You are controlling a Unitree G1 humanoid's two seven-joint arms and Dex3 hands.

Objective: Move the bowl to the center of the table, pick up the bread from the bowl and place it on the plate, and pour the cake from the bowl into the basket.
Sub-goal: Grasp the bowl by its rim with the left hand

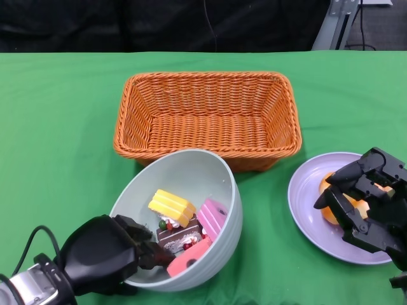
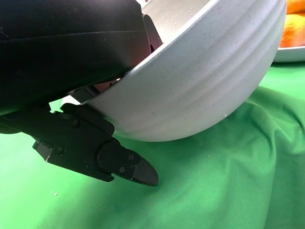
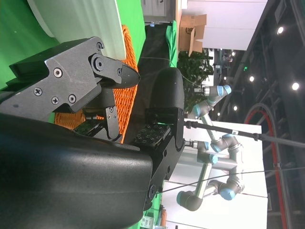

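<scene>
The pale grey bowl (image 1: 197, 171) stands tilted just in front of the orange wicker basket (image 1: 206, 111), and my left hand (image 1: 105, 254) straddles its near rim. Inside lie several cake pieces: a yellow one (image 1: 172, 206), a pink one (image 1: 212, 217), a chocolate one (image 1: 175, 236) and a coral one (image 1: 189, 257). In the left wrist view the bowl's (image 2: 200, 81) round underside curves above the green cloth. The orange bread (image 1: 329, 215) lies on the lilac plate (image 1: 305, 190) at the right. My right hand (image 1: 369, 197) hovers over it with fingers apart, and the right wrist view shows nothing between them.
The basket is empty and its front wall almost touches the bowl's far rim. A green cloth (image 1: 63, 140) covers the table, with bare room to the left. The table's far edge runs behind the basket. A robot arm (image 3: 214, 148) stands in the background of the right wrist view.
</scene>
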